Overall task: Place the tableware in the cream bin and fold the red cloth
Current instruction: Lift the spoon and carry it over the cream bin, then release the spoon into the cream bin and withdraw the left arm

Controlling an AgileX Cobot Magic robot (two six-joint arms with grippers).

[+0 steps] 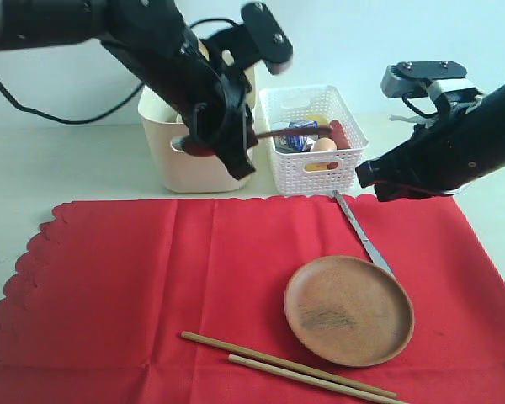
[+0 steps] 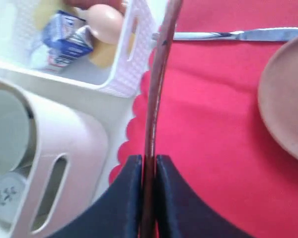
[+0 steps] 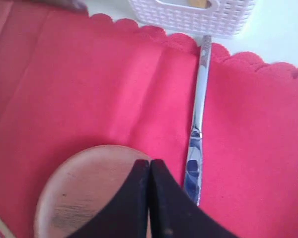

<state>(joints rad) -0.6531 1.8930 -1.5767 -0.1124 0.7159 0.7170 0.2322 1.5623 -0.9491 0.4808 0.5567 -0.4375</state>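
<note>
Dark wooden spoon [image 1: 282,131] is the piece in hand. In the exterior view we see the left end effector [image 1: 223,139] clamped on it, lifted clear of the red cloth [image 1: 135,278] and just in front of the cream bin [image 1: 172,160], which stands toward the far edge of the surface [image 1: 59,160]. We judge the step to be carrying the spoon to the bin. The next move calls for bringing it over the rim and letting go. The right end effector [image 1: 372,178] hovers above the far end of the metal knife [image 1: 364,234].

In the left wrist view, the spoon's handle is pinched between the jaws. The bin is close beside, with a white cup [image 2: 7,129] inside it.

In the right wrist view, the jaws are together over the round brown plate [image 3: 89,188], with the knife just beside.
</note>
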